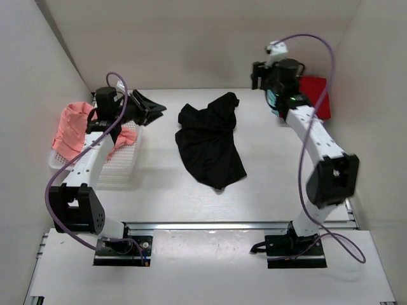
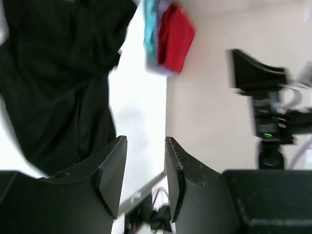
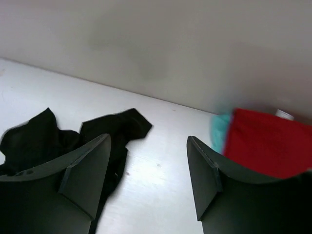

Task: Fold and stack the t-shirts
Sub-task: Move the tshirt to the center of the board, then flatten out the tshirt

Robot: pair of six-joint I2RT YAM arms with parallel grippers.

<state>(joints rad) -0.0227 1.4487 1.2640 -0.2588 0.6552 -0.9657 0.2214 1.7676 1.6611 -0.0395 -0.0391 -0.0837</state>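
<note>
Lying crumpled in the middle of the white desk (image 1: 267, 190) is the large black cloth t-shirt (image 1: 210, 143), unfolded, with its wider end toward the arm bases and a sleeve sticking out at the far end. To the left of this black shirt, well apart from it, stands a white plastic mesh basket (image 1: 121, 166). A salmon-pink cloth t-shirt (image 1: 73, 127) is draped over the basket's far left rim.

Between the basket and the black shirt's far end is the left claw (image 1: 147, 109) (image 2: 145, 141). It points toward the shirt with its two dark fingers (image 2: 109, 165) parted by a modest gap and nothing between them.

Beyond the black shirt and to its right, the right claw (image 1: 259, 75) (image 3: 148, 141) is raised near the back wall. Its fingers (image 3: 85, 170) are spread wide and it grips nothing.

Farthest from the black shirt, in the far right corner of the desk, a folded red cloth t-shirt (image 1: 316, 92) (image 3: 268, 141) lies on top of a teal cloth t-shirt (image 3: 219, 130) (image 2: 150, 24), whose edge shows on the side facing the black shirt. The left wrist view of this pile is blurred.
</note>
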